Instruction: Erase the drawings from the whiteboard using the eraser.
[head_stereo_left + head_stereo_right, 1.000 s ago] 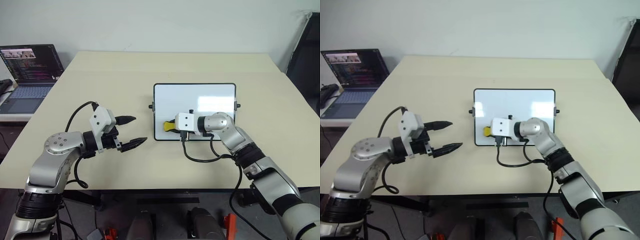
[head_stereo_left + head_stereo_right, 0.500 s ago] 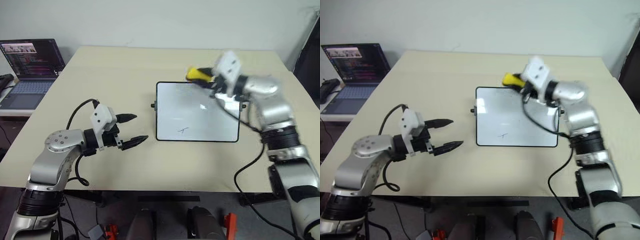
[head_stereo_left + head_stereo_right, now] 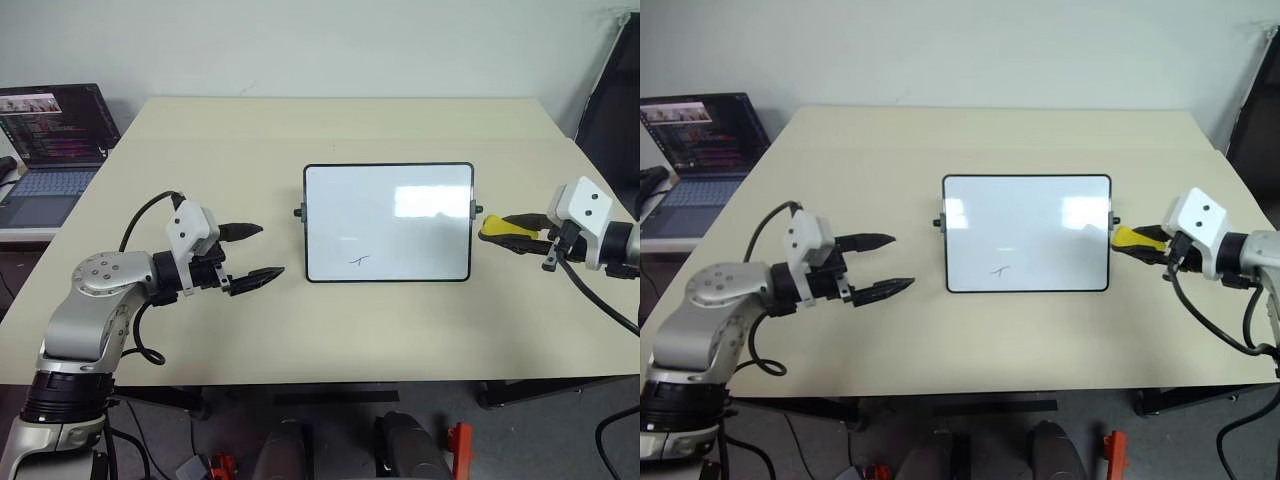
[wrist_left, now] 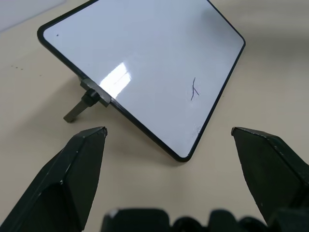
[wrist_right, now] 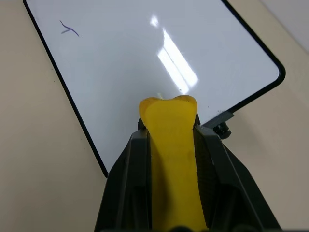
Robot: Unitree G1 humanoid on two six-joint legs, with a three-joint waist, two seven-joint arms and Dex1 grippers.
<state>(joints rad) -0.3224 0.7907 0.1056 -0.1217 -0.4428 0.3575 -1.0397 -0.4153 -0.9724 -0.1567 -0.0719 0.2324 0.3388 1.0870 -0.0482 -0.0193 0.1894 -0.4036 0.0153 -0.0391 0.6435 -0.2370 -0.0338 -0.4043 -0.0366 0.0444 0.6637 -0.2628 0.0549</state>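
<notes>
The tan table (image 3: 330, 330) carries the whiteboard (image 3: 388, 222) at its middle, and an open laptop (image 3: 50, 145) sits off the table's left edge. The left gripper (image 3: 250, 252) hangs left of the board, jaws apart and empty. The right gripper (image 3: 520, 232), beside the board's right edge, clamps the yellow eraser (image 3: 500, 226). 1 small cross-like drawing (image 3: 359, 262) marks the board.

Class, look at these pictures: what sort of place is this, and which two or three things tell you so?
Probably an indoor office or lab workspace. A plain beige table stands against a bare pale wall, a laptop with its screen on sits on a side desk, and a small whiteboard lies on the table as a test piece.
</notes>
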